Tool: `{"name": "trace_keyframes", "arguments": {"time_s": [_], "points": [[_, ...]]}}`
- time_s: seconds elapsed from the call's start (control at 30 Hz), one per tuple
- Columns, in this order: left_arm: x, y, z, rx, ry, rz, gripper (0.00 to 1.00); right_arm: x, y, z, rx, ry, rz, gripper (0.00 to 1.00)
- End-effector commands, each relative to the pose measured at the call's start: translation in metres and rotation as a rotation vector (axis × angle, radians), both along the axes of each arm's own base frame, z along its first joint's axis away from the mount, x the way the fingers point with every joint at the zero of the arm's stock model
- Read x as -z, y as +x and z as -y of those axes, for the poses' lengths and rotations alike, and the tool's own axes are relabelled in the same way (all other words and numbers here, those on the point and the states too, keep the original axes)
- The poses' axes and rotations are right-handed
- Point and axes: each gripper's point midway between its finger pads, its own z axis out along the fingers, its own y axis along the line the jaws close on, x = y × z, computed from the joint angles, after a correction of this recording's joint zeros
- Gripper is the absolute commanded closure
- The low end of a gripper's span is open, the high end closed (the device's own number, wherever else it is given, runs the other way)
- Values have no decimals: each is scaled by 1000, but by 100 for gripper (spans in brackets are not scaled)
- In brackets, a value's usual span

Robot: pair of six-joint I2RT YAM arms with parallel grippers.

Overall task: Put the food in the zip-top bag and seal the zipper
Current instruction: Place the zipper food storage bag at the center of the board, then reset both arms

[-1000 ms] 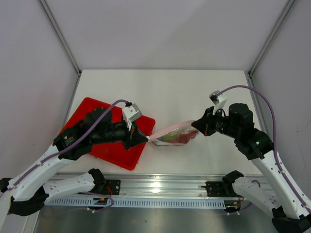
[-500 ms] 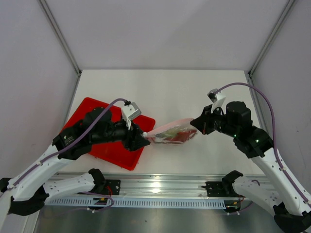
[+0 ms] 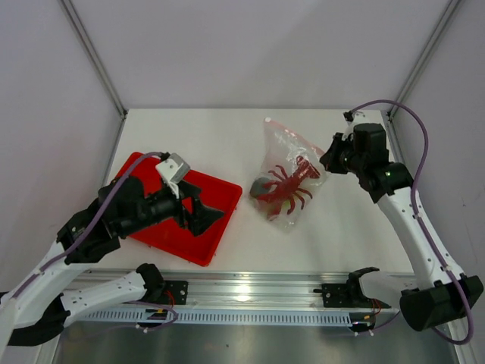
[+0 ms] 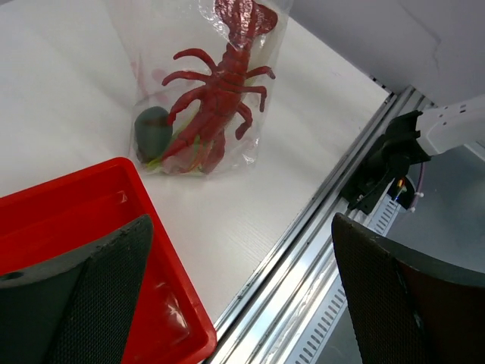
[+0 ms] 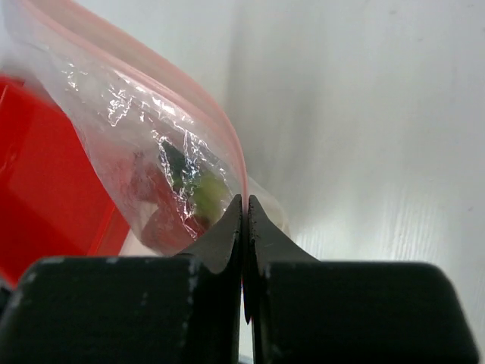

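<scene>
The clear zip-top bag (image 3: 292,163) hangs right of the table's middle, with its pink zipper (image 3: 295,136) along the far edge. Inside it are the red lobster (image 3: 286,186), the dark-green fruit (image 3: 261,186) and the leek (image 4: 189,155), which lies under the lobster. My right gripper (image 3: 327,161) is shut on the bag's right corner at the zipper (image 5: 220,129), with the pink strip pinched between its fingertips (image 5: 227,227). My left gripper (image 3: 211,212) hangs open and holds nothing, above the red tray's near right corner and well left of the bag (image 4: 204,91).
The red tray (image 3: 144,163) sits at the left under my left arm. A metal rail (image 3: 250,292) runs along the table's near edge. Walls and frame posts close in the back and both sides.
My left gripper opened, let go of the bag's left end and drew back over the tray. My right gripper swung the bag away to the far right.
</scene>
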Motion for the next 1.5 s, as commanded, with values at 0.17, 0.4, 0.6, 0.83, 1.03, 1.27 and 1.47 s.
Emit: {"name": "trace_keyframes", "arguments": {"time_s": [0.17,0.4,0.6,0.83,1.03,1.27,1.47], "points": [[15,-10,-3,4,-41,-43,0,13,86,58,255,43,57,100],[21,-28,6,90,-77,-112,1,60,160,120,425,50,23,100],[38,-35,-2,85,-84,-134,1,118,191,168,561,38,-81,100],[49,-37,-1,84,-87,-158,0,142,192,185,595,78,-156,45],[46,-31,1,58,-109,-150,1,64,186,187,630,15,-67,0],[60,-16,12,5,-126,-180,0,4,130,132,520,-11,14,1],[67,10,23,-81,-173,-196,0,37,45,45,375,-46,25,1]]}}
